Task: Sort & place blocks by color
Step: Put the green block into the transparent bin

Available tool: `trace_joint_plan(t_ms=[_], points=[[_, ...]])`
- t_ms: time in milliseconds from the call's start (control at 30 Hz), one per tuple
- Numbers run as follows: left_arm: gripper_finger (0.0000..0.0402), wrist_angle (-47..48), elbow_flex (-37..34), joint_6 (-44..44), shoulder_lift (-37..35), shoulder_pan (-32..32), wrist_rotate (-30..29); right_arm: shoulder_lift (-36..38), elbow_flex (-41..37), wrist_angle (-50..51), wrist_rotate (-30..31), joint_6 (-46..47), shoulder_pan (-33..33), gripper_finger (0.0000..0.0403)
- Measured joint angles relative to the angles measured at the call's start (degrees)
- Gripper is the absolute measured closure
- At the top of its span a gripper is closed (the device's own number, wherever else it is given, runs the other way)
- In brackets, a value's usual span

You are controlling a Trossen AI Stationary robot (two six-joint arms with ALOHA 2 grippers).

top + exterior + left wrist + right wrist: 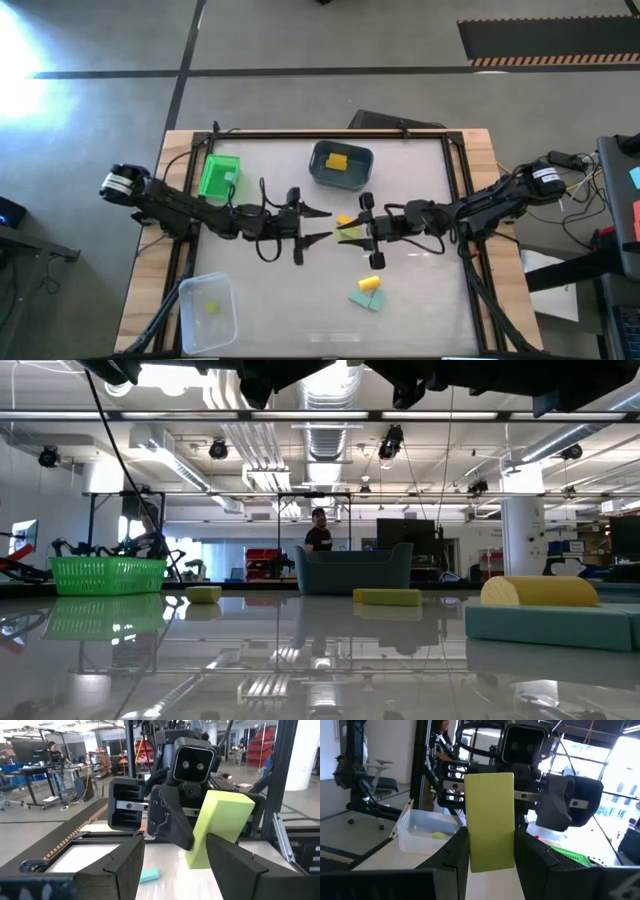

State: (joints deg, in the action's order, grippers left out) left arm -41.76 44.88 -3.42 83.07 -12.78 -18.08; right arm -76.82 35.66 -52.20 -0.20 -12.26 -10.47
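Over the middle of the tabletop (420, 290) the two arms meet nose to nose. The right gripper (490, 851) has its fingers pinching a lime block (490, 820), held upright between them, and that same block shows in the high view between the two grippers (349, 234). The left gripper (322, 225) faces it with fingers spread, their tips just short of the block. In the left wrist view the block (220, 827) stands tilted just past the spread fingers (235, 865). A yellow block (344, 219) lies just beside the meeting point. A yellow cylinder (370, 284) sits against a teal block (364, 299) nearer the front edge. The grey bin (322, 172) holds a yellow block (337, 161), the clear bin (190, 325) holds a small lime piece (212, 307), and the green bin (218, 175) stands at the far left.
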Motion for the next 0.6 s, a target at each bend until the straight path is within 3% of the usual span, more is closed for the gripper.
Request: trace_joint_plan(t_ms=[333, 600], points=[[0.0204, -1.46, -0.02, 0.02, 0.47, -0.17, 3.23, 0.54, 0.2, 0.09, 0.61, -0.18, 1.92, 0.0293], [0.0204, -5.83, 0.15, 1.59, 0.47, 0.19, 0.91, -4.07, 3.12, 0.0, 0.24, -1.31, 4.05, 0.0293]])
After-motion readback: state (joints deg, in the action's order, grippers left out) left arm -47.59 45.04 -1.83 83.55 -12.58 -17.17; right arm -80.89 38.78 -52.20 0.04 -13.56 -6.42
